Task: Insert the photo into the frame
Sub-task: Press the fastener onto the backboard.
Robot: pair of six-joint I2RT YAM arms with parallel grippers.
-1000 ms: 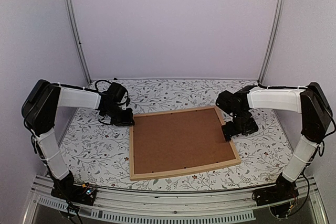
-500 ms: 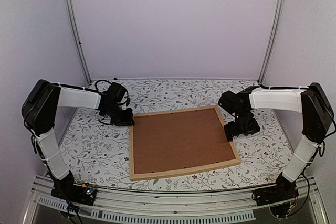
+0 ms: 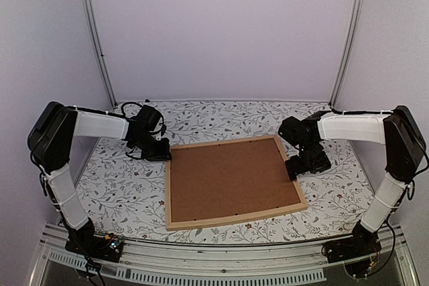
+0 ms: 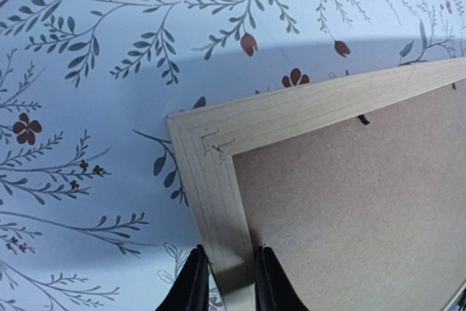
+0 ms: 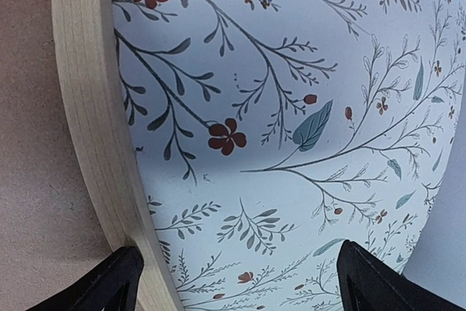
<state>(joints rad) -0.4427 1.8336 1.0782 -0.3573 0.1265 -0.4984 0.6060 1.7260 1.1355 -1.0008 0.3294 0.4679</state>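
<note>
Left wrist view: the two fingers (image 4: 193, 288) of the left gripper (image 4: 226, 285) are clamped on the left bar of the frame (image 4: 291, 111), one on the outer edge and one on the inner, a little nearer than the far-left corner. The frame is a large rectangle of thin, pale natural-wood bars. It lies flat on the flower-patterned table (image 3: 120, 185) at the middle, back side up and turned slightly. A plain brown backing board (image 3: 231, 179) fills its opening, and small dark tabs (image 4: 362, 119) sit along the board's edge.

Right wrist view: the fingers (image 5: 116, 282) of the right gripper (image 5: 240, 282) stand wide apart and hold nothing. One finger is over the inner edge of the frame's right bar, though whether it touches cannot be told. The other is over bare tablecloth further right.

Top view: the left arm (image 3: 100, 125) rises from the near-left base to a high elbow. Its white forearm reaches right, and the wrist bends down to the frame's far-left corner. The right arm (image 3: 352, 127) mirrors it from the near-right base, with its forearm reaching left and its wrist dropping beside the middle of the right bar.
</note>
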